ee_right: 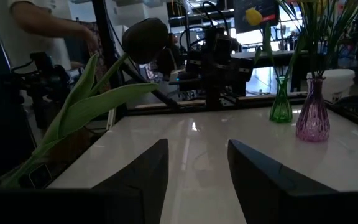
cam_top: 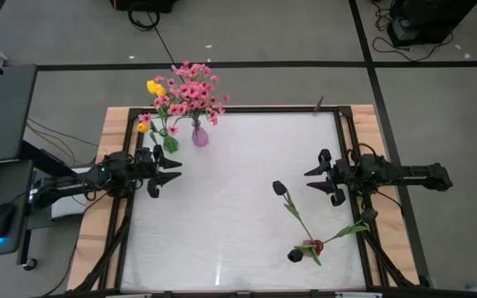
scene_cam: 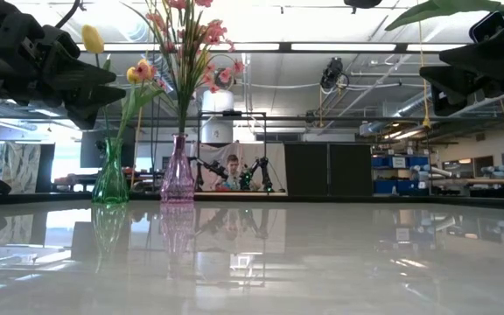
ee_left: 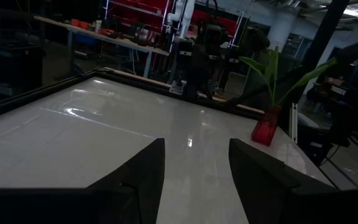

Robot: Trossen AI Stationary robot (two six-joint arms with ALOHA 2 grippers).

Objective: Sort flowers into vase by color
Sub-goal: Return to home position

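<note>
Flowers: three colour groups, each standing in its own vase; none lies loose on the glossy white table (cam_top: pixel 222 240).
Pink blossom sprays (cam_top: pixel 190 91): many small, papery blooms on thin green stems, bunched in a translucent purple glass vase (cam_top: pixel 199 136) at about 11 o'clock on the table. Its narrow neck pinches the stems together, so the heads fan out above it.
Yellow tulips (cam_top: pixel 155 87): smooth closed cups on long stems in a slim green glass vase (scene_cam: pixel 110 179), just beside the purple one on its 9 o'clock side. One stem rises taller than the other.
Dark red tulips (cam_top: pixel 280 189): nearly black heads with broad, floppy green leaves in a small red vase (ee_left: pixel 266 127) at about 5 o'clock, well apart from the other two vases. The stems lean far outward, probably because the short vase holds them only low down.
Left gripper (cam_top: pixel 175 169): at the table's 9 o'clock side, fingers spread and holding nothing, pointing inward, near the green vase but apart from it.
Right gripper (cam_top: pixel 311 180): at the 3 o'clock side, fingers spread and empty, near one leaning dark head without touching it.
Stage: the sorting looks complete. Both arms sit raised at opposite sides, seemingly parked clear of the vases.
Risk: the leaning dark stems beside the right arm look easy to snag.
</note>
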